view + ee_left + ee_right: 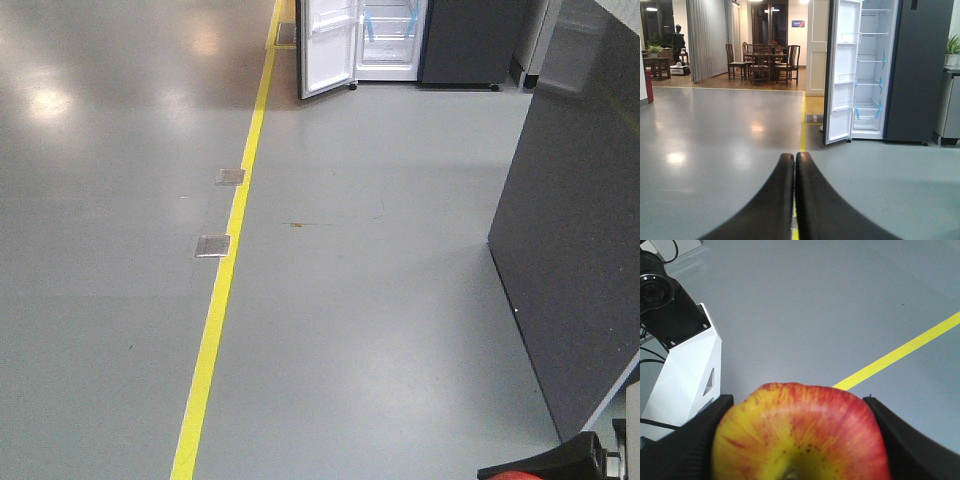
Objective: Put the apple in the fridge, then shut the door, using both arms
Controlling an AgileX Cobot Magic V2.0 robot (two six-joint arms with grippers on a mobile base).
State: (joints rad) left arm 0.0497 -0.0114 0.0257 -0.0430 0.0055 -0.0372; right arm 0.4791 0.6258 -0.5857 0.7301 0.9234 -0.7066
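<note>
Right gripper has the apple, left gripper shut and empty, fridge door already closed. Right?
No: the door stands open, as the left wrist view shows. The rest holds: the right gripper has the apple, the left gripper is shut and empty.

We see a yellow line (218,310) running six to twelve o'clock, two plates (213,245) at its nine; chairs (760,62) at eleven in the left wrist view.

Your left fingers (820,200) are smooth, matte black blades tapering to rounded tips. Your right fingers (680,445) look matte black. Behind them you have a white angular bracket (685,370), a black screw-fastened block (675,320) and black cables (660,425).
</note>
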